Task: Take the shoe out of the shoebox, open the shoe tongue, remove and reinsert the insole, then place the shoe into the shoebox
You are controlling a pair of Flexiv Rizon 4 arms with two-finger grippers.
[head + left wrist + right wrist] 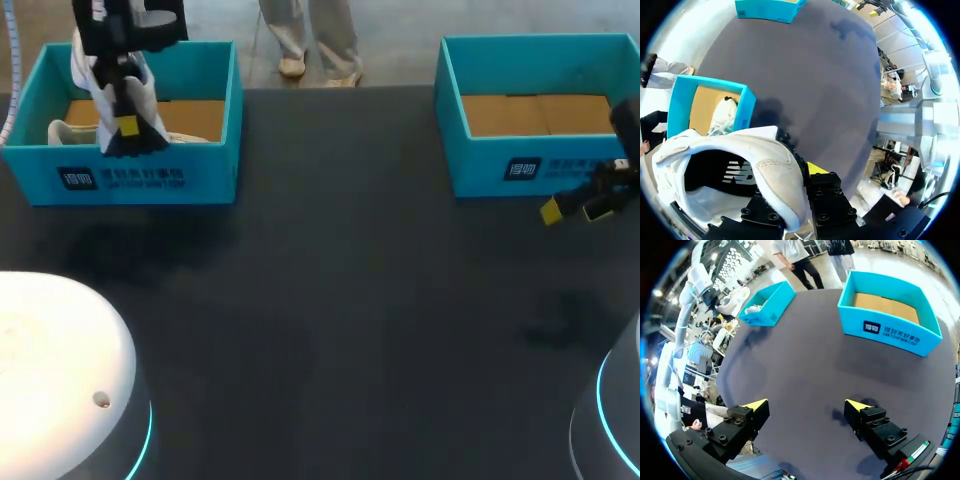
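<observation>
Over the dark table [330, 300], well to the right of the left shoebox [150, 182] and slightly nearer than it, the right gripper [807, 405] hangs raised with its fingers spread wide and nothing between them, probably waiting to help with the tongue. Over the left shoebox, the left gripper [125, 120] is clamped on the white shoe [775, 170], pinching its collar wall, a hold that likely leaves the opening reachable. A second shoe [722, 115] lies inside that box. Far to its right stands the other shoebox [530, 165].
</observation>
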